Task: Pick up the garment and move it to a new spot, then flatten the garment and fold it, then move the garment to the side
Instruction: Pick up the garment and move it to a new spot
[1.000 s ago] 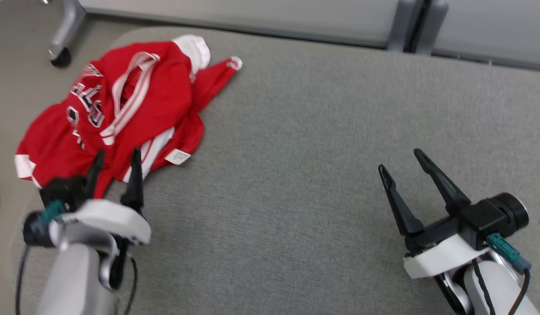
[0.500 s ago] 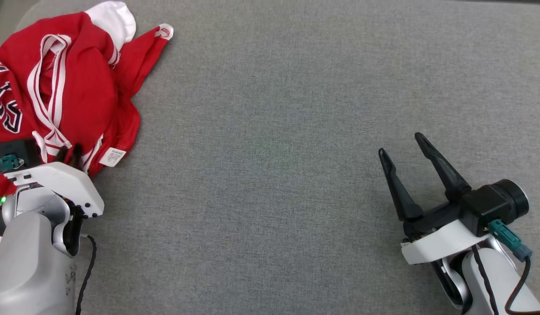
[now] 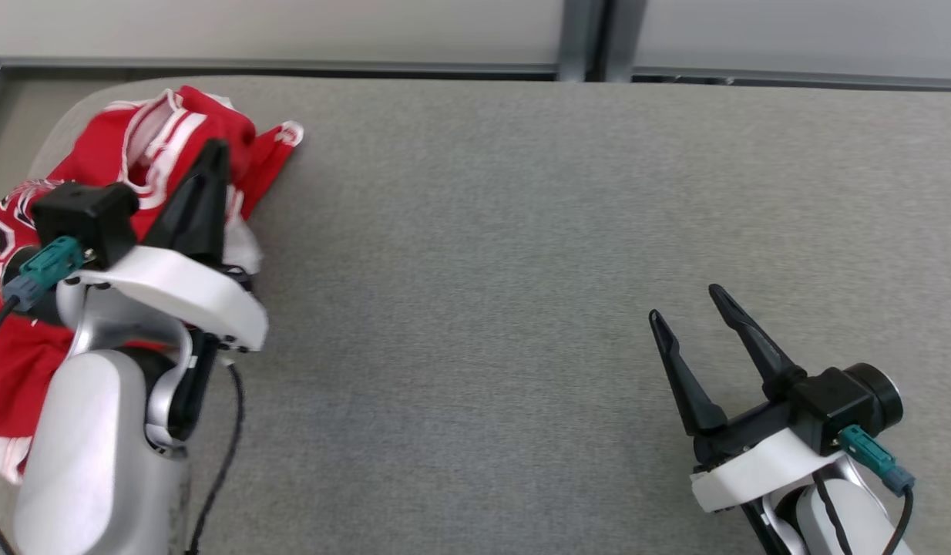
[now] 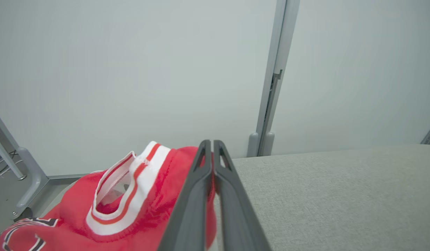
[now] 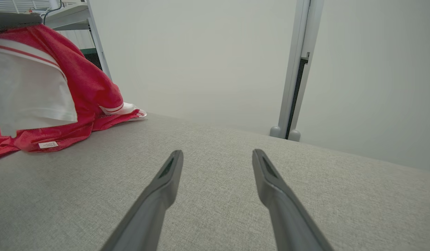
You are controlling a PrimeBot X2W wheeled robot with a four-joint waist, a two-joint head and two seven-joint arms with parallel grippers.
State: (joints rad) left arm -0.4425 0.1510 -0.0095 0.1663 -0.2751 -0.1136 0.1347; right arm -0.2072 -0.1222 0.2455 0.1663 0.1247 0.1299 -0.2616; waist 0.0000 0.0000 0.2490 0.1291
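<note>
The garment (image 3: 213, 116) is a red jersey with white trim and dark lettering, bunched at the table's far left corner. My left gripper (image 3: 216, 150) is shut on a fold of it and holds that part raised off the grey table (image 3: 522, 231). In the left wrist view the fingers (image 4: 201, 181) press together with red cloth (image 4: 141, 209) pinched low between them and the striped collar to their left. In the right wrist view the lifted garment (image 5: 93, 90) hangs at the left, a white panel drooping. My right gripper (image 3: 685, 304) (image 5: 216, 153) rests open at the near right, holding nothing.
The table's padded grey top stretches wide between the two arms. Pale wall panels with a grey post (image 3: 583, 38) stand right behind its far edge. A metal frame leg (image 4: 30, 181) stands beyond the left corner, where the table edge is rounded.
My left gripper went from open over the jersey's near edge to shut on the cloth, and has risen with it. The head camera shifted. The right gripper stayed open.
</note>
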